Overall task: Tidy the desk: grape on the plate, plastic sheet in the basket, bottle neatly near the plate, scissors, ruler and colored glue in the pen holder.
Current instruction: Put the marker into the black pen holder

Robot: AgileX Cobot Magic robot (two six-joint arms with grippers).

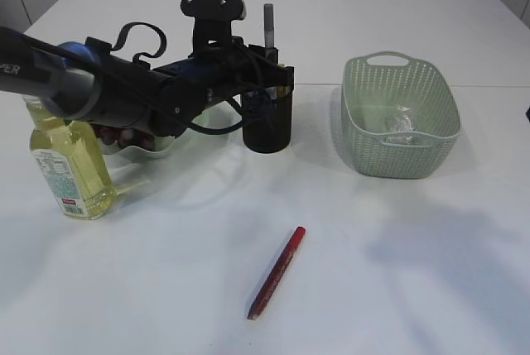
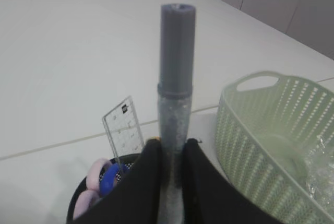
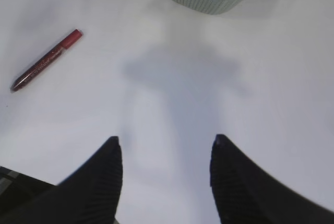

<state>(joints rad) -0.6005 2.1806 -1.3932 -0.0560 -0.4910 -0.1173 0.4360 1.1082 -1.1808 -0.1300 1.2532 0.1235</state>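
Our left gripper (image 2: 171, 182) pinches the grey-capped glitter glue pen (image 2: 175, 109) upright above the black mesh pen holder (image 1: 267, 127), its lower end hidden. The clear ruler (image 2: 124, 130) and scissors' handles (image 2: 104, 182) (only partly visible) stand inside. Our right gripper (image 3: 166, 177) hangs open, empty; the red glue pen (image 1: 277, 272) lies near.

The basket (image 1: 400, 123) was pale green with a perforated weave, the pen holder (image 1: 267, 127) black, the loose glue pen (image 1: 277, 271) red, the bottle (image 1: 68, 165) yellow.
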